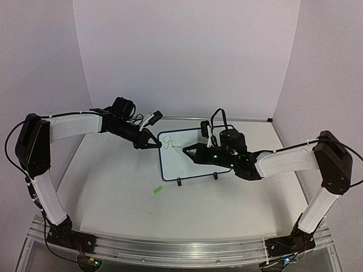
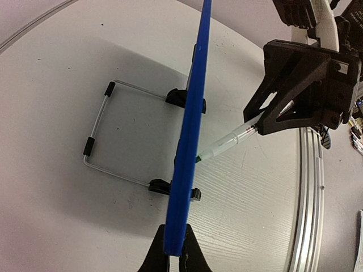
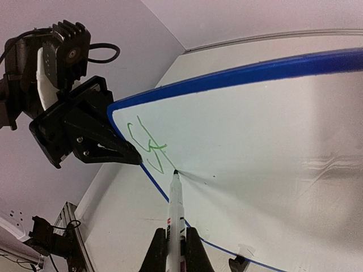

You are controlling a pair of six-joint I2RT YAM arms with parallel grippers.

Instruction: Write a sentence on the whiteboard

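Blocking half the whiteboard [image 1: 173, 164], right claw [image 1: 186, 149] gripping marker [image 3: 174, 198], sentence [image 3: 146, 144] unreadable

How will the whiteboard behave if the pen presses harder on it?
Probably stiff: the whiteboard has a blue frame and shows no bend under the pen. It looks light, resting only on small clip feet and a thin wire stand, so it may slide or tip. The left tool pinching its edge should steady it.

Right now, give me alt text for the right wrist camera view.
A marker, pinched in the right arm's shut jaws, touches its tip to the whiteboard beside two green letters. The left arm's jaws clamp the board's left edge.
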